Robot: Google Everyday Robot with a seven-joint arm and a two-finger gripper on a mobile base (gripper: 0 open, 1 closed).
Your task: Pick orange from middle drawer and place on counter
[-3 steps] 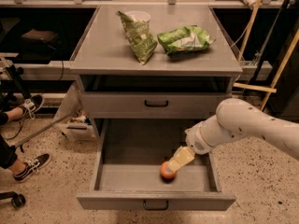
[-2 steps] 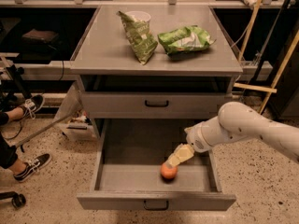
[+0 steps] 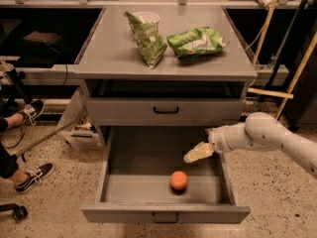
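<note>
You've got the middle drawer [image 3: 119,213] open and the orange [image 3: 179,180] lying inside, ungrasped. The gripper [image 3: 197,153] hovers just up-right of it; I can't tell if it's open or closed. The pick and the counter [image 3: 114,48] placement are left.

The middle drawer [image 3: 143,155] is pulled open. The orange [image 3: 179,180] lies on its floor near the front wall, at about 5 o'clock from the floor's middle. The gripper [image 3: 190,156] hangs over the drawer's right part, at 1 o'clock from the orange and apart from it. Its arm [image 3: 262,135] comes in from 3 o'clock. The upper drawer [image 3: 124,112] is closed. On the counter [image 3: 109,53] a tall green bag [image 3: 146,38] partly hides a white cup [image 3: 150,17] at its 12 o'clock. A flat green bag [image 3: 196,40] lies at its 3 o'clock.
</note>
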